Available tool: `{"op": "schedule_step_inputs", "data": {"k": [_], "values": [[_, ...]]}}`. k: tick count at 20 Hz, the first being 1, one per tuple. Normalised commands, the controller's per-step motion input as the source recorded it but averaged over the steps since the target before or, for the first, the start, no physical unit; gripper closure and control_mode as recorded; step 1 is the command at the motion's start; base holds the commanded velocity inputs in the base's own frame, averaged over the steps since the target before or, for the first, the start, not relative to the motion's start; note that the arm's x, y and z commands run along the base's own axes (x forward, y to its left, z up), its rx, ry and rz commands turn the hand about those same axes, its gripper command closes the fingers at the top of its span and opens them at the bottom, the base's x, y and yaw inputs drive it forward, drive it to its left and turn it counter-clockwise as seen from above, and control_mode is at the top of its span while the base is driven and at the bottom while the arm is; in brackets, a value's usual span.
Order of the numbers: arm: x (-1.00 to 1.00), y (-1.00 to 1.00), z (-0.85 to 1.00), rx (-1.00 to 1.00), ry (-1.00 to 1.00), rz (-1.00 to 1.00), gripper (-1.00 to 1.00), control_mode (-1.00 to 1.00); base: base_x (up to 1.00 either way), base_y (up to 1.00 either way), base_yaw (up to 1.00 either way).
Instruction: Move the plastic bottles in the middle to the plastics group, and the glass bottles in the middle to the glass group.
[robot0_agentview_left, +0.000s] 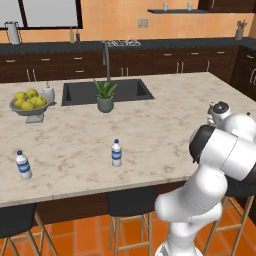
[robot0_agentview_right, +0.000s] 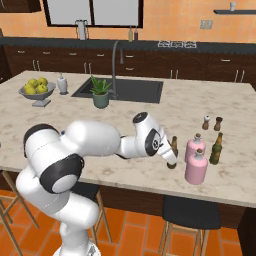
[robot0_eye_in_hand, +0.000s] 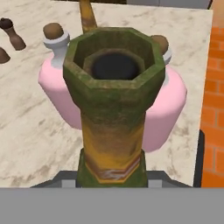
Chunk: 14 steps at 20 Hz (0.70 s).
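Note:
My gripper (robot0_agentview_right: 171, 159) is shut on a slim dark beer bottle (robot0_agentview_right: 174, 145), held upright low over the counter's front right part. In the hand view this beer bottle (robot0_eye_in_hand: 113, 109) stands close up, seen from its open mouth down. Right behind it stand two squat pink bottles (robot0_agentview_right: 195, 146) (robot0_agentview_right: 196, 167) with brown stoppers, and beyond them another beer bottle (robot0_agentview_right: 216, 148). A small clear water bottle (robot0_agentview_left: 116, 153) with a blue label stands at the middle front of the counter. A like water bottle (robot0_agentview_left: 22, 165) stands at the far left front.
Two tiny shakers (robot0_agentview_right: 212, 123) stand behind the pink bottles. A potted plant (robot0_agentview_left: 105, 96) sits before the sink (robot0_agentview_left: 107, 91). A bowl of lemons (robot0_agentview_left: 29, 103) and a white pump bottle (robot0_agentview_left: 48, 93) are at the back left. Stools (robot0_agentview_left: 131, 207) stand under the counter's front edge.

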Motion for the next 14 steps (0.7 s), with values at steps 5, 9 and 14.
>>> {"op": "schedule_step_inputs", "data": {"k": [5,9,14], "values": [[0.08,-0.06,0.00,0.00,0.00,-0.07,1.00,-1.00,0.00,0.00,0.00],[0.08,0.00,-0.20,0.00,0.00,-0.04,1.00,-1.00,0.00,0.00,0.00],[0.05,0.00,-0.54,0.00,0.00,-0.03,1.00,-1.00,0.00,0.00,0.00]]}}
